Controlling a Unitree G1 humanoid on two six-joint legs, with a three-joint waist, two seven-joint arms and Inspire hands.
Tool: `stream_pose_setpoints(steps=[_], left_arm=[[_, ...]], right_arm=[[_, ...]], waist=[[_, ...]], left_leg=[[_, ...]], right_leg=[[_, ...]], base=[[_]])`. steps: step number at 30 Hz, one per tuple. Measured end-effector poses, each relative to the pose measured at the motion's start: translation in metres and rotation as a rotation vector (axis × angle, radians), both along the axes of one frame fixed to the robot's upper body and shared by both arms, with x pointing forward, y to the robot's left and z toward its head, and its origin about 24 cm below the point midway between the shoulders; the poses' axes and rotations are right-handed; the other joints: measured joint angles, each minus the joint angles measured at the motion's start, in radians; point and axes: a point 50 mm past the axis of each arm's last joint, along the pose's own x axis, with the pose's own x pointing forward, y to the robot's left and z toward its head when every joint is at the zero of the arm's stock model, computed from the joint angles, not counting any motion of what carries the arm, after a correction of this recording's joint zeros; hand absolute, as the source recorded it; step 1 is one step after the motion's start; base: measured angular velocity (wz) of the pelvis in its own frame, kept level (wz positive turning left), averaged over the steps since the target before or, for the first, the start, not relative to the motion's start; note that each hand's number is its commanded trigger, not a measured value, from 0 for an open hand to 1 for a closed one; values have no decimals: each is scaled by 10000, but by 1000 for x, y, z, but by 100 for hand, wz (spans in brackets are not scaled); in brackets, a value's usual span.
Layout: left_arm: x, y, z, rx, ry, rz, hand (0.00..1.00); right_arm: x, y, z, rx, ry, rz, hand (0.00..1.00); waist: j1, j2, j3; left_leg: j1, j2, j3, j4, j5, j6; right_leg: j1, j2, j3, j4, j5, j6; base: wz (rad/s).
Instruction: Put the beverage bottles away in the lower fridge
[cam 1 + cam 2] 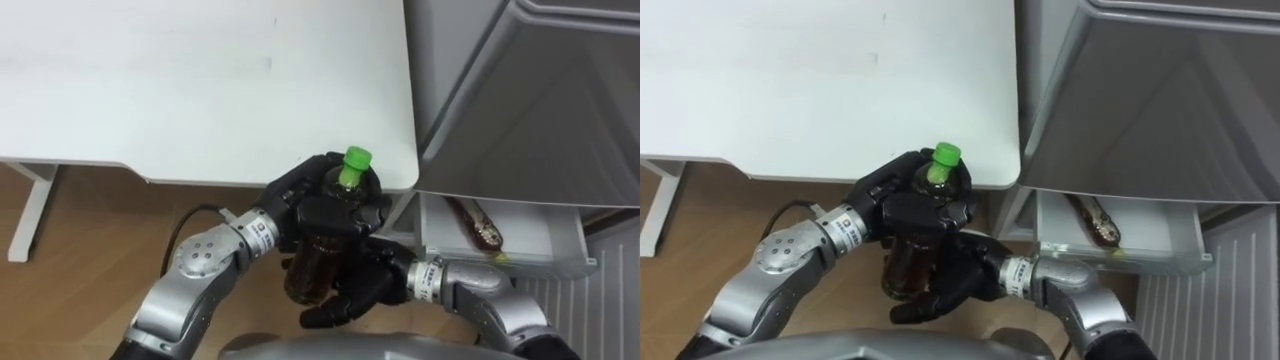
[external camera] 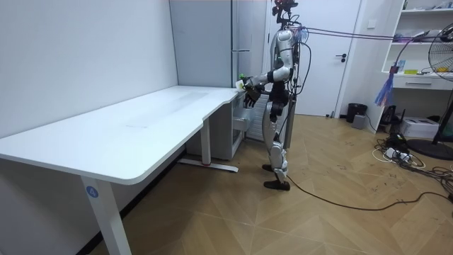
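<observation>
Left hand [image 1: 312, 207] is closed around the upper part of the bottle [image 1: 311, 266], its fingers wrapped just under the green cap [image 1: 356, 158]. The right hand [image 1: 362, 285] is beside the lower part on the other side, with its fingers open. Between them the bottle of dark drink stands nearly upright, in the air, just in front of the white table [image 1: 200, 80] corner. To the right, the fridge [image 1: 530, 90] has its lower drawer [image 1: 560, 262] pulled open, and a second bottle [image 1: 480, 225] lies inside.

Long white desk [image 2: 141, 131] runs along a plain pale wall [image 2: 71, 57]. Wood parquet floor [image 2: 333, 227]. White door [image 2: 333, 67] at back; shelf [image 2: 425, 81] and fan [image 2: 444, 49] at the room view's right.
</observation>
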Motion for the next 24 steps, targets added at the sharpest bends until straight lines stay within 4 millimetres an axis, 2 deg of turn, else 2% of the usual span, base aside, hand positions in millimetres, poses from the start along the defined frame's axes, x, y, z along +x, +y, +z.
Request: stream_pose_setpoints(steps=[12, 13, 14, 16, 24], left_arm=[[0, -2, 1, -87, -123, -21, 100], [0, -2, 1, -77, -125, -15, 100], [0, -2, 1, -76, -123, -18, 100], [0, -1, 1, -83, -118, 18, 100], [2, -2, 4, -427, -75, 285, 100]], right_arm=[[-6, 5, -1, 1133, 817, -1329, 0], [-6, 6, -1, 1200, 887, -1404, 20], [-7, 6, -1, 1261, 966, -1517, 52], [-6, 7, -1, 1403, 1096, -1760, 100], [-8, 7, -1, 1970, 1756, -2981, 100]], waist=[[7, -17, -7], [56, -18, -6], [73, -22, -4], [97, -22, -3], [119, 24, 13]], left_leg=[[176, 9, 48, -127, 2, 0], [183, 10, 54, -128, 2, 0], [189, 10, 58, -128, 2, 0], [258, 11, 67, -128, 2, 0], [324, 19, 62, -209, 0, -1]], right_leg=[[108, 28, 71, -34, 1, 2], [108, 33, 75, -43, 1, 2], [108, 36, 78, -50, 1, 2], [124, 40, 92, -51, 2, 3], [208, 62, 84, -51, 1, 3]], base=[[-2], [0], [0], [0], [0]])
